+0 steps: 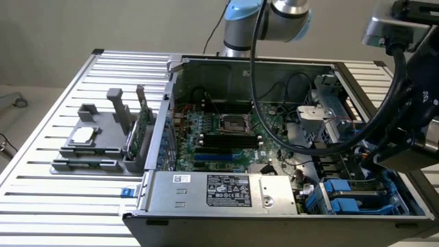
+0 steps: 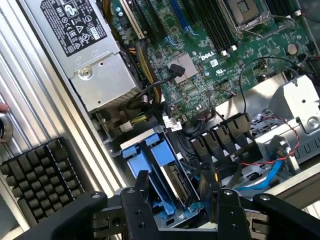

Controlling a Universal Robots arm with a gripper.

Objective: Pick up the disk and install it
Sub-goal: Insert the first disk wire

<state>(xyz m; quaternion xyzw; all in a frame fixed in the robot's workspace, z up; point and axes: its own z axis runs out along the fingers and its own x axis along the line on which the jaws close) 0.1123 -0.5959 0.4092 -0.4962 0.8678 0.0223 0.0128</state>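
The disk (image 2: 176,181) stands on edge in the drive bay at the corner of the open computer case, its silver-grey side showing inside a blue plastic carrier (image 2: 162,155). My gripper (image 2: 175,189) hangs right over it, open, with one black finger (image 2: 142,184) on each side of the carrier and a small gap to it. In the exterior view the blue carriers (image 1: 343,198) sit in the case's near corner at the exterior view's right, below my wrist (image 1: 412,144).
A second blue carrier (image 2: 134,154) stands beside the disk. Black cable plugs (image 2: 222,131) and a blue cable (image 2: 272,170) crowd the bay. The power supply (image 1: 219,190), motherboard (image 1: 219,128), a finned heatsink (image 2: 40,175) and a grey fixture (image 1: 96,144) with chip and green card lie nearby.
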